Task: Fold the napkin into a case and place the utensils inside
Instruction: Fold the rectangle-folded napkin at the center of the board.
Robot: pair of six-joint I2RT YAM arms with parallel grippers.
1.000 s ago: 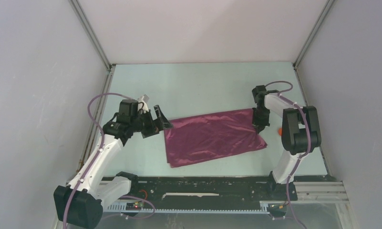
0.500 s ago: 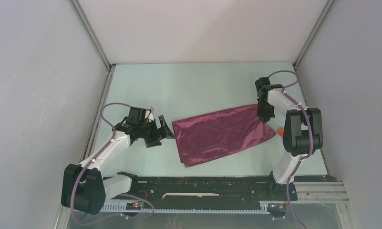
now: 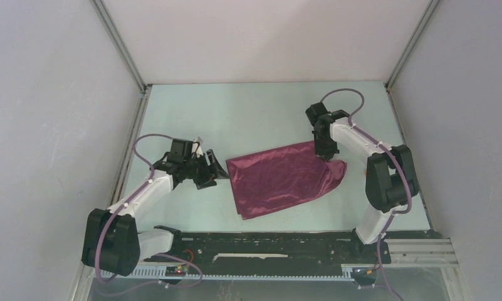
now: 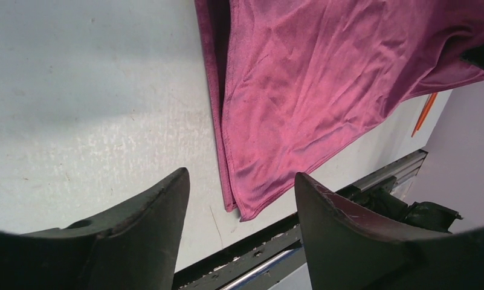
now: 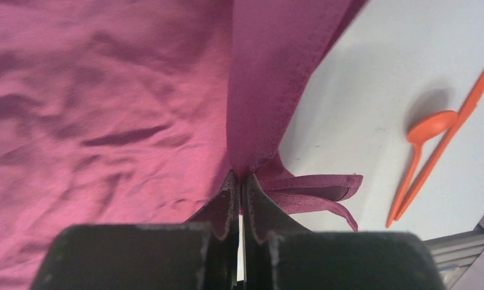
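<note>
Napkin (image 3: 284, 179) clamped in right jaws, left jaws apart; utensils (image 5: 433, 125) seemingly hidden overhead.

Saw soft, faintly glossy cloth in the napkin (image 3: 286, 177); smooth orange plastic in the utensils (image 5: 435, 124); matt, scuffed finish on the table (image 4: 76, 90).

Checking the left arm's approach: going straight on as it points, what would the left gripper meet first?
Likely the napkin's doubled left edge, just ahead of the open left gripper; depth is hard to judge.
</note>
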